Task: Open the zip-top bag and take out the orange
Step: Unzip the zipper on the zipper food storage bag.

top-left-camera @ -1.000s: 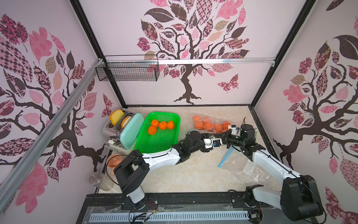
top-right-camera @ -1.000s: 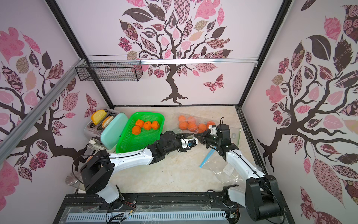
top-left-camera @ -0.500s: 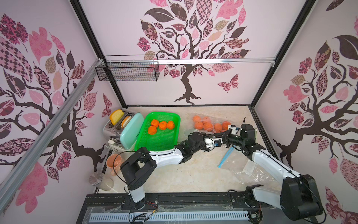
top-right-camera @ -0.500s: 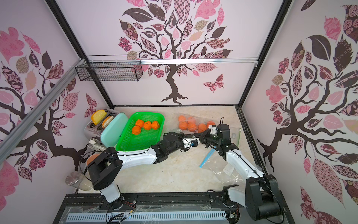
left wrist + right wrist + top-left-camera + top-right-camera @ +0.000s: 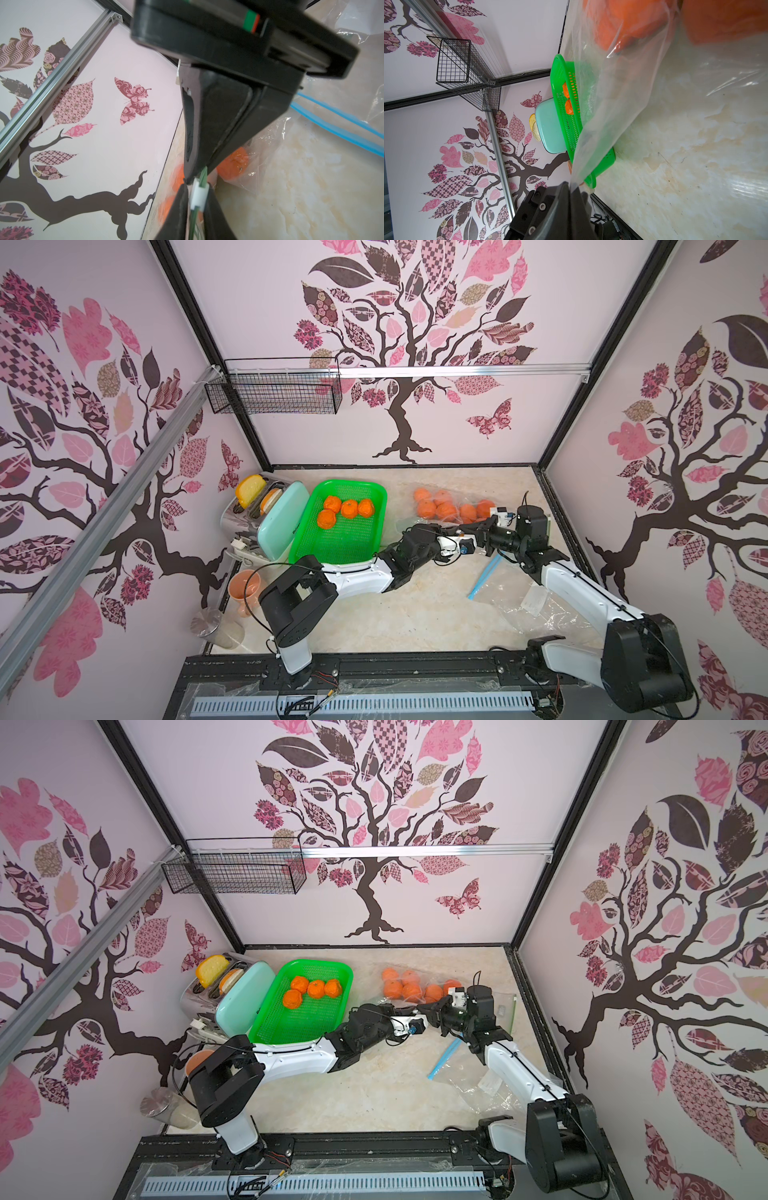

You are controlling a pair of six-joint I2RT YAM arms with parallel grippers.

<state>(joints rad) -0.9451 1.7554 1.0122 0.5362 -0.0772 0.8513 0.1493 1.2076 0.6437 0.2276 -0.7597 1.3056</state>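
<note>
Zip-top bag (image 5: 457, 499) lies far back on the right of the surface (image 5: 415, 614), with a clutch of oranges (image 5: 446, 510) bunched inside it, just beyond where the two arms meet. From where I stand, the left tool (image 5: 197, 188) is closing on the white slider (image 5: 198, 193) that rides the bag's green zip track (image 5: 204, 172). The right tool (image 5: 572, 187) is pressed together on a fold of the clear film, which stretches taut from it toward the fruit.

So the step in hand looks like the unzipping itself. How much of the zip is undone I can't tell.

To do it well, I'd have the right arm act as the anchor and hold that film steady. The left should draw the slider straight along the track, not up or sideways, or the small slider may slip out from between its fingers. Pull low to the surface so the oranges don't roll and drag the bag. An empty bag with a blue zip (image 5: 484, 578) lies just beside the right arm; better not to snag it.
</note>
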